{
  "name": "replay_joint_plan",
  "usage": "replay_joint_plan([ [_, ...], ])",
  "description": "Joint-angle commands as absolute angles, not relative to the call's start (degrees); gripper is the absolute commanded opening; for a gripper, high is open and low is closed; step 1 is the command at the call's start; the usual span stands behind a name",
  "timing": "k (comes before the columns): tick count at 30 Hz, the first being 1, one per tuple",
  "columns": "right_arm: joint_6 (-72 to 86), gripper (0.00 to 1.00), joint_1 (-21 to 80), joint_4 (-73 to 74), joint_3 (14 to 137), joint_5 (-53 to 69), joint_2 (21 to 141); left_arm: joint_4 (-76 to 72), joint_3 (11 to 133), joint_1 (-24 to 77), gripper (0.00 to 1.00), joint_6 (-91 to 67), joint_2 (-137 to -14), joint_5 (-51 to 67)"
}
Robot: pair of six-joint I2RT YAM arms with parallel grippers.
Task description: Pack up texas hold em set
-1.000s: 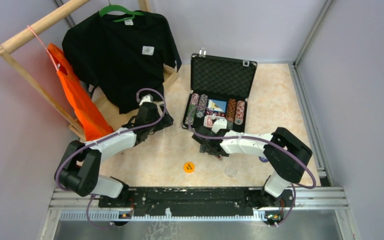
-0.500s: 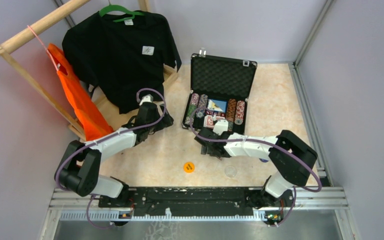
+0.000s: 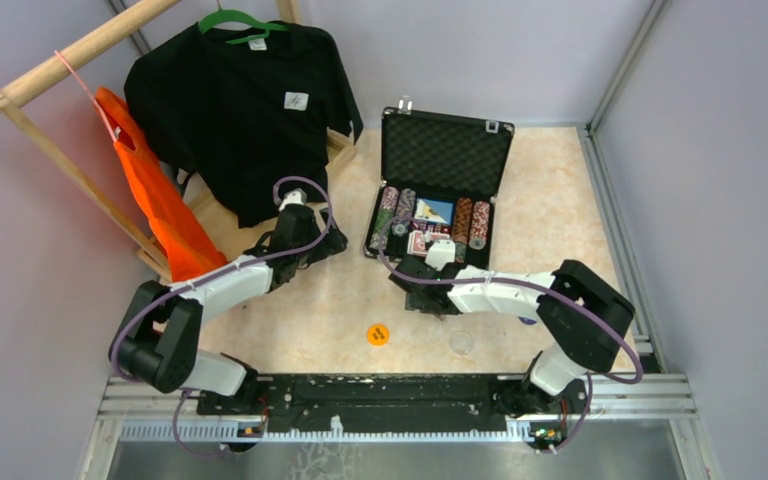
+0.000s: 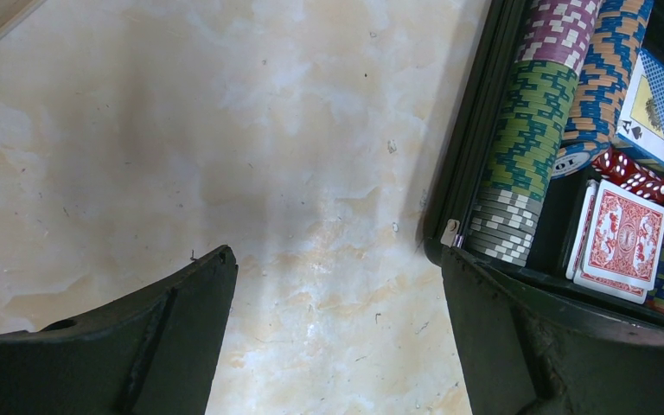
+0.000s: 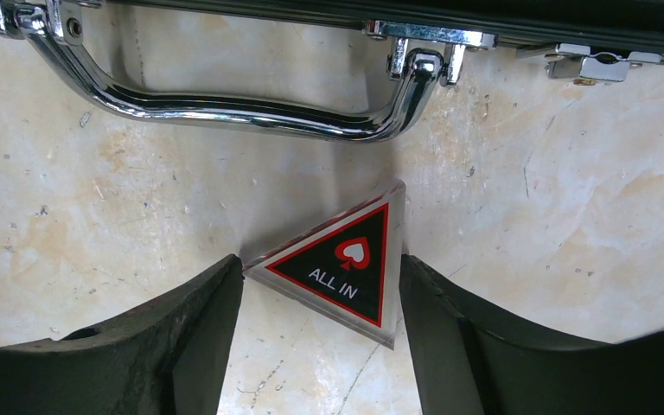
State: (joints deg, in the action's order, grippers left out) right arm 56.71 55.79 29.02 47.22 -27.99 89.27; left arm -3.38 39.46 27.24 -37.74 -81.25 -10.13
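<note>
- The black case lies open at the far middle of the table, with its foam-lined lid standing up on the far side.
- The tray holds rows of striped poker chips, red dice, a deck of red-backed cards and a blue-backed card.
- The right gripper is down on the table just near of the case's silver handle and a latch.
- Its jaws are closing around the triangular ALL IN token, one finger at the token's left corner and the other against its right edge.
- The left gripper hangs over bare table just left of the case, jaws wide apart and holding nothing.
- An orange round token and a clear disc lie on the near table, well apart from the case.
- A black T-shirt and an orange bag hang on the wooden rack at far left.
</note>
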Motion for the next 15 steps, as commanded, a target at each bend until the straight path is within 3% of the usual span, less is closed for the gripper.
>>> replay_joint_plan([
  [1, 56.5, 0.65, 56.51, 28.65, 47.46, -27.31, 90.72, -2.86, 41.18, 27.25, 0.93, -37.62, -81.23, -9.49],
  [15, 55.56, 0.58, 56.62, 30.34, 48.65, -29.33, 89.92, -2.84, 41.18, 27.29, 0.93, -37.55, -81.21, -9.48],
])
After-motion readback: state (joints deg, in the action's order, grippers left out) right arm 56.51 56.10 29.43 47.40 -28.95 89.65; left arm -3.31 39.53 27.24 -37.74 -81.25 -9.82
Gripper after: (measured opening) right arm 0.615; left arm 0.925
